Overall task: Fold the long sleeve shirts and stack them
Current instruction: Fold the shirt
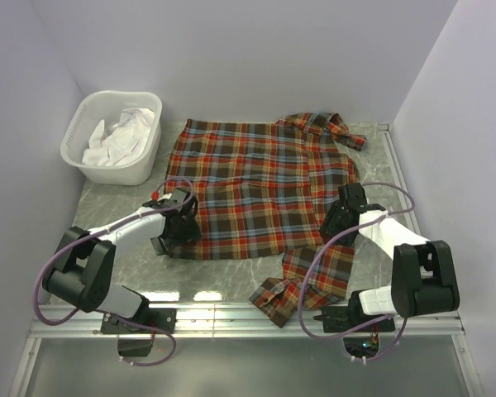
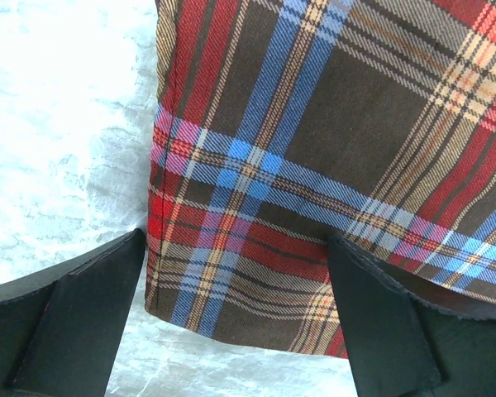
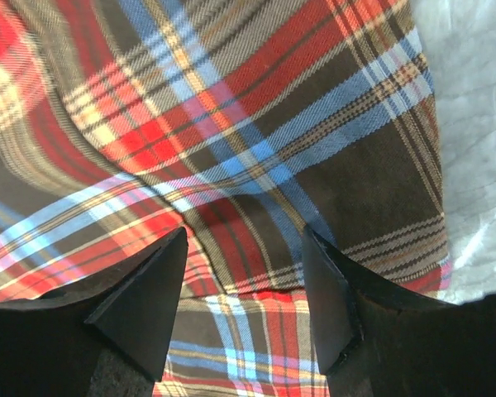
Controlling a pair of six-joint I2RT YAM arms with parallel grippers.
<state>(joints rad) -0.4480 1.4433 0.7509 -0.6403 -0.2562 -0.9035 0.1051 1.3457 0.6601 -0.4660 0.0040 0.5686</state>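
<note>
One plaid long sleeve shirt (image 1: 260, 186) in red, orange, blue and brown lies spread on the table, one sleeve at the far right. The other sleeve (image 1: 306, 277) trails toward the near edge. My left gripper (image 1: 172, 233) is open over the shirt's near left corner. In the left wrist view its fingers (image 2: 74, 322) straddle the hem corner (image 2: 248, 281), one over bare table and one over cloth. My right gripper (image 1: 339, 217) is open over the shirt's right edge, above a fold of cloth (image 3: 248, 165) where the sleeve begins.
A white basket (image 1: 81, 157) holding white cloth (image 1: 120, 136) stands at the far left. The grey marbled table (image 1: 223, 277) shows in front of the shirt. Walls close in on the left, back and right. A metal rail (image 1: 231, 318) runs along the near edge.
</note>
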